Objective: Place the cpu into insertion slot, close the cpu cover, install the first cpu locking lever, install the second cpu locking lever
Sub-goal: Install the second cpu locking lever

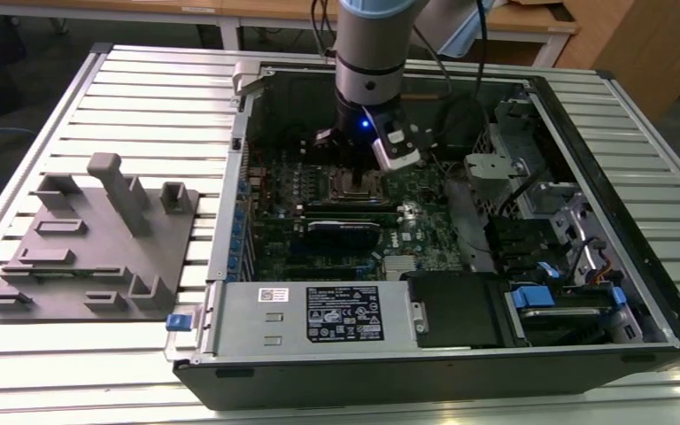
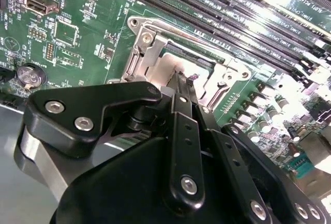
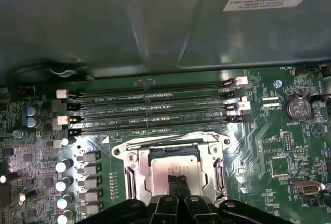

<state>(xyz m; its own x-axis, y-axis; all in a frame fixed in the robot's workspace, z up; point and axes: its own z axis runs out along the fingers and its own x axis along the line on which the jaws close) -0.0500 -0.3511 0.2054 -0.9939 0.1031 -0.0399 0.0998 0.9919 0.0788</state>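
The cpu (image 3: pixel 166 163) lies flat in the insertion slot (image 3: pixel 133 157) on the green motherboard (image 3: pixel 269 141). The cpu cover (image 3: pixel 170 144) is down around the chip as a silvery frame. My gripper (image 3: pixel 177 179) hangs right over the chip's near half, its two black fingers pressed together with nothing between them; whether the tips touch the metal top I cannot tell. The second wrist view shows the same fingertips (image 2: pixel 181 87) over the pale chip (image 2: pixel 164 71) and the cover frame (image 2: pixel 227 76). In the exterior view the gripper (image 1: pixel 359 180) reaches down into the open computer case (image 1: pixel 576 115).
Long black memory slots (image 3: pixel 155 111) run just beyond the socket, and a row of capacitors (image 3: pixel 64 182) stands beside it. The case walls, a drive cage (image 1: pixel 517 177) and the power supply (image 1: pixel 316 314) hem the arm in. A grey parts fixture (image 1: pixel 92 239) sits at the exterior view's left.
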